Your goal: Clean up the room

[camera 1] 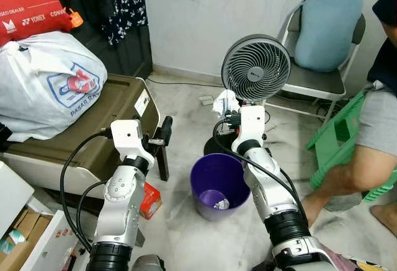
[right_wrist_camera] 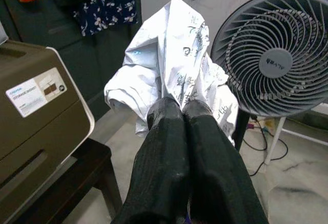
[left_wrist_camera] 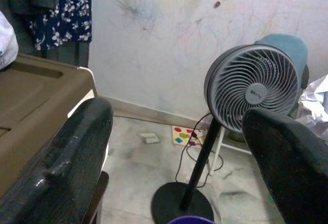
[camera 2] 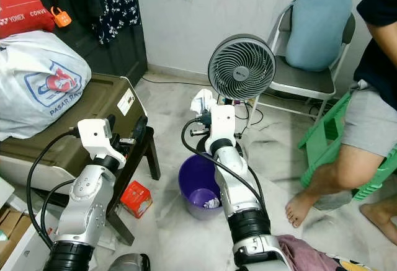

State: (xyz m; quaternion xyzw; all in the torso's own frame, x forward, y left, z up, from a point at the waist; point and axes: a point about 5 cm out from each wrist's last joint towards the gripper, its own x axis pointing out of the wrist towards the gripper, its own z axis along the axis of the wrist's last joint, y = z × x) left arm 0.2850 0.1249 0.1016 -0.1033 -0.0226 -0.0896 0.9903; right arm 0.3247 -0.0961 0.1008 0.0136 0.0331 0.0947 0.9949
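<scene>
My right gripper (right_wrist_camera: 182,106) is shut on a crumpled white paper (right_wrist_camera: 174,55) with printed writing. The paper (camera 1: 224,102) hangs in front of the fan, above and just behind the purple bin (camera 1: 214,172) on the floor. A small paper scrap (camera 1: 220,204) lies at the bottom of the bin. To the left of the bin, my left gripper (camera 1: 164,131) is raised beside the brown box. Its fingers (left_wrist_camera: 66,167) are wide apart with nothing between them.
A grey standing fan (camera 1: 255,67) is right behind the bin, with a folding chair and blue cushion (camera 1: 329,29) beyond. A seated person (camera 1: 372,141) and a green stool (camera 1: 338,134) are on the right. The brown box (camera 1: 93,122), a white bag (camera 1: 46,82) and a red carton (camera 1: 151,199) are on the left.
</scene>
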